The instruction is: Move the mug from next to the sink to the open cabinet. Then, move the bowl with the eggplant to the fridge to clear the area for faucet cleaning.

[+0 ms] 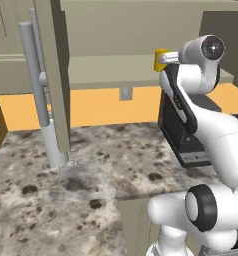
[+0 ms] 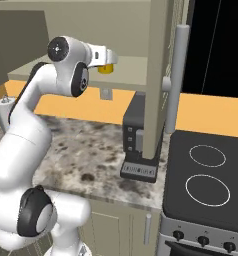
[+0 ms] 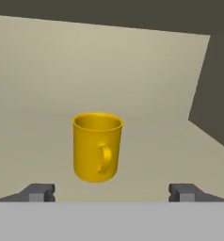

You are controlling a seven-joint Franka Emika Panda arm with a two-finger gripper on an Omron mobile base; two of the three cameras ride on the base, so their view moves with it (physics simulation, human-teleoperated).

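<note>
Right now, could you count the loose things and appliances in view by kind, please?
Yellow mug, on the pale shelf of the open cabinet, ahead of the open fingers: 1
Dark coffee machine on the counter: 1
Stove: 1
Total: 3

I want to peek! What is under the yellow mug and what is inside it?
The mug stands upright on the pale shelf of the open cabinet. The open gripper is apart from it. Its rim shows yellow inner wall; its bottom is hidden.
</note>
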